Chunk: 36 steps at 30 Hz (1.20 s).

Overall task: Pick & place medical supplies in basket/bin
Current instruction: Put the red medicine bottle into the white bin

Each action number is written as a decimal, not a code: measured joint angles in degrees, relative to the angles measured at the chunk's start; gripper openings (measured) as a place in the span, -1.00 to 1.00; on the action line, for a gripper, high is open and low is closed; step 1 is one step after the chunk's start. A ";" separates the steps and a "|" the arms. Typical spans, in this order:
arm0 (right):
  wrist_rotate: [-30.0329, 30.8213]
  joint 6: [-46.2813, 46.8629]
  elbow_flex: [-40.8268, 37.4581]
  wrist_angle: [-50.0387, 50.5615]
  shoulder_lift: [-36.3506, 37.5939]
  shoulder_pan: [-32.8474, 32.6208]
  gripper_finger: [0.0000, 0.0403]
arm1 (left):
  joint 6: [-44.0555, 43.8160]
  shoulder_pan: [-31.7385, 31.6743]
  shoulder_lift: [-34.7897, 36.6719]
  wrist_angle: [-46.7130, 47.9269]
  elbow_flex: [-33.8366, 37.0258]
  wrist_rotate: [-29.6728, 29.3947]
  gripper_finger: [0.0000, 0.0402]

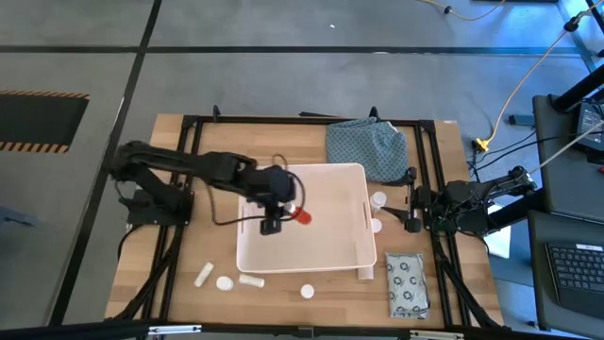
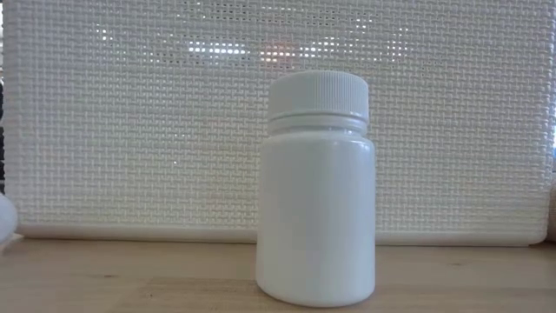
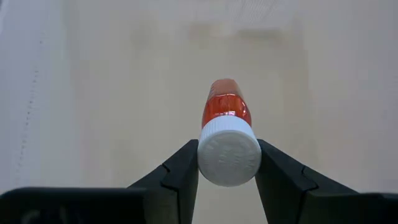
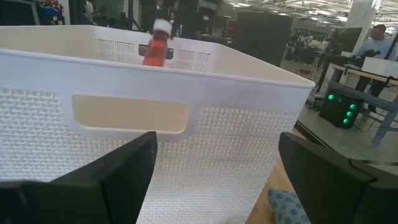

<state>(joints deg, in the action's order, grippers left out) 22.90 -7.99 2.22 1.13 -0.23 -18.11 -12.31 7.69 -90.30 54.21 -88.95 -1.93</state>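
My left gripper [image 1: 291, 210] reaches over the inside of the white tub [image 1: 349, 250] and is shut on the small red bottle [image 1: 304, 216]. The right wrist view shows that bottle [image 4: 154, 51] above the tub's rim. My right gripper [image 1: 408, 212] waits open at the tub's right side, facing the slot handle [image 4: 130, 113]. Two white bottles [image 1: 378, 200] [image 1: 376, 225] stand beside it. Near the table's front edge lie white tubes [image 1: 203, 275] [image 1: 250, 280], white bottles [image 1: 225, 282] [image 1: 307, 292] and the ring-printed packet [image 1: 407, 283]. One white bottle [image 2: 316, 191] stands upright before the tub's mesh wall. My left gripper pinches the red bottle by its white cap [image 3: 229, 158], one finger [image 3: 183, 171] on either side of the cap. The red body [image 3: 225, 109] points away past the fingertips. The bottle is lifted clear over the tub's floor, cap uppermost and a little tilted.
A blue-green patterned cloth [image 1: 366, 146] lies at the tub's far right corner. Another white tube [image 1: 365, 274] lies against the tub's near right corner. A dark frame rail runs around the table. Bare wood shows left of the tub.
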 joint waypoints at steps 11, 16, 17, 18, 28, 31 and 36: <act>0.00 -0.02 0.00 0.00 0.00 0.00 0.68 | 9.36 -0.69 -15.21 16.79 -9.00 -3.66 -0.36; 0.00 -0.01 0.00 0.00 0.00 0.00 0.68 | 23.18 -0.16 -18.90 21.05 -8.98 -4.64 -0.36; 0.01 -0.02 0.00 0.00 0.00 -0.01 0.68 | 25.52 -0.12 -19.37 22.29 -8.98 -4.99 -0.36; 0.00 0.00 0.00 0.00 0.00 0.00 0.68 | 27.59 -0.13 -19.71 23.36 -8.98 -5.67 -0.36; 0.00 -0.01 0.00 0.00 0.00 -0.01 0.68 | 44.25 -0.18 -20.27 21.84 -8.98 -10.50 -0.35; 0.00 -0.01 0.00 0.00 0.00 0.00 0.68 | 46.06 -0.31 -20.27 19.51 -8.98 -9.43 -0.34; 0.00 -0.01 0.00 0.00 0.00 0.00 0.68 | 48.90 -0.38 -20.27 17.49 -8.98 -6.86 -0.33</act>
<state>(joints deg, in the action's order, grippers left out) 22.90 -8.00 2.22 1.13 -0.23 -18.11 36.60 7.31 -110.56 71.70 -97.93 -8.80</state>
